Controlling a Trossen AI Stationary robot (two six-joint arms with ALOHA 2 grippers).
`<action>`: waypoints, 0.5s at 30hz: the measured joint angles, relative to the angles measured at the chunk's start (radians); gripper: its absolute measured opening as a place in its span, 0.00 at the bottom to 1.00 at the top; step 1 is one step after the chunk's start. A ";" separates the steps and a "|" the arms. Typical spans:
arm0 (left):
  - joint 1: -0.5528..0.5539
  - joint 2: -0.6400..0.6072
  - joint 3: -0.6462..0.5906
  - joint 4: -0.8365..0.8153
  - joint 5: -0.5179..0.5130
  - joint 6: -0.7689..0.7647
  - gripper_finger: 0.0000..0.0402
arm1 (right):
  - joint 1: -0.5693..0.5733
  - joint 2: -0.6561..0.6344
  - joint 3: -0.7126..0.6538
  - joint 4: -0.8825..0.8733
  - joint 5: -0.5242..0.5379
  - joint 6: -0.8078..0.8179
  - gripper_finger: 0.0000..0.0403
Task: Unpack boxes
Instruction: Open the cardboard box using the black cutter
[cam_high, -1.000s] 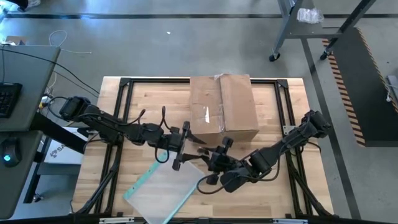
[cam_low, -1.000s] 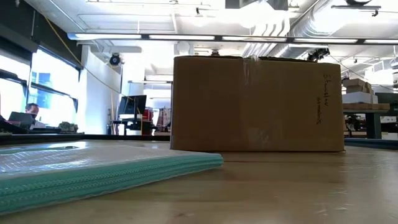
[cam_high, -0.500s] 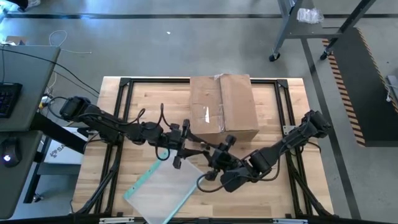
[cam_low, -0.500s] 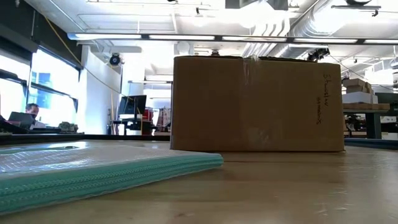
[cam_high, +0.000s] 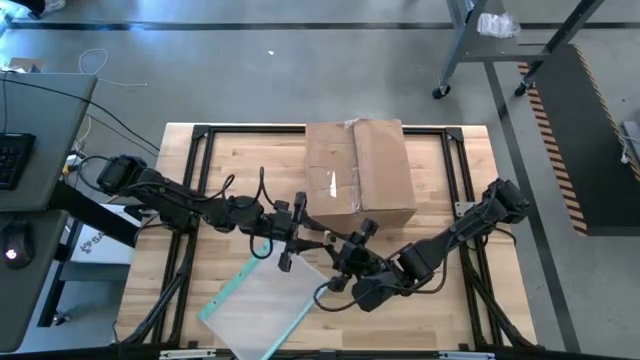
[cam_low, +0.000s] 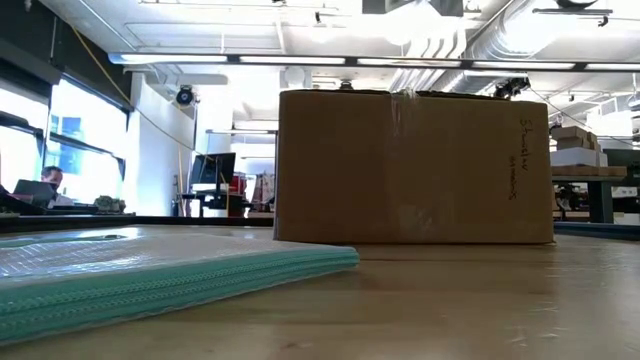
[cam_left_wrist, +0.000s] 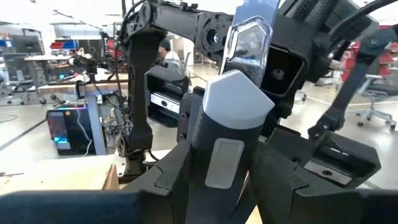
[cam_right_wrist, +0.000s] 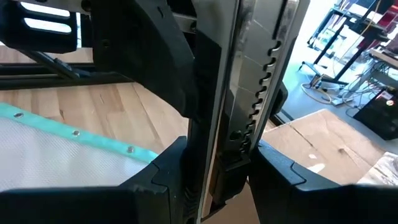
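Note:
The brown cardboard box (cam_high: 360, 170) stands on its base at the table's far middle, flaps shut and taped (cam_low: 415, 165). In front of it, above the table's middle, both grippers meet on a dark box cutter (cam_high: 332, 241) with a grey-white end. My left gripper (cam_high: 314, 234) comes from the table's left and is shut on it. My right gripper (cam_high: 346, 250) comes from the right and is shut on it too. The low view shows neither gripper. My left gripper pinches the cutter's grey-white end (cam_left_wrist: 225, 118) between its two fingers (cam_left_wrist: 177, 165), which lie level and come from the table's left. The cutter is lifted clear of the table. My right gripper pinches the cutter's dark body beside its notched slider track (cam_right_wrist: 245, 134) between its two fingers (cam_right_wrist: 168, 168). They come from the table's right, slanting slightly down.
A flat clear pouch with a teal edge (cam_high: 262, 305) lies on the table's near left, below the grippers (cam_low: 150, 265). Black frame rails (cam_high: 195, 160) run along the table's sides. A desk with a keyboard (cam_high: 15, 160) stands left of the table.
My left gripper's fingers have closed in on the cutter's end, taking hold while my right gripper keeps its hold. Both arms have stayed in place, and the box and the pouch have not moved.

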 joint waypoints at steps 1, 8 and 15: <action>0.000 0.000 0.000 -0.002 0.005 0.002 0.28 | 0.000 0.000 0.000 -0.005 -0.001 0.007 0.29; -0.001 0.001 0.000 -0.042 0.035 -0.006 0.28 | -0.002 0.003 0.000 -0.069 -0.065 0.041 0.54; -0.001 -0.032 0.001 -0.059 0.039 -0.009 0.27 | 0.012 0.002 -0.014 -0.235 -0.088 0.223 0.77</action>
